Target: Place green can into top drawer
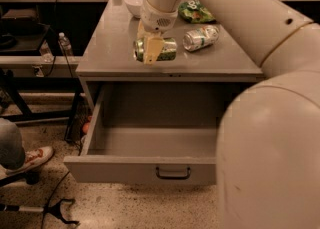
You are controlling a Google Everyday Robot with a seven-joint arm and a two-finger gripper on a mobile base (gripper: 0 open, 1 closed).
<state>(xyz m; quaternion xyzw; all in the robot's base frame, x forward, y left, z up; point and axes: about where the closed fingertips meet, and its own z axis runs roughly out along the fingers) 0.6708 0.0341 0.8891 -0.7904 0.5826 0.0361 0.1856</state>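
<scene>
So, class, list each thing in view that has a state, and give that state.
green can, gripped, lying sideways above the cabinet top
gripper, shut on green can, near the front edge
top drawer, pulled open, can not inside
silver can, lying on its side

Cream rounded arm, dark holes, perforated wrist grille; tan-fingered end effector over cabinet top.

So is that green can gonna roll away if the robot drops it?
Probably: the green can is round and held sideways in the gripper over the cabinet top, so it could roll. It looks undented, but it is likely thin, light and easy to squash.
</scene>
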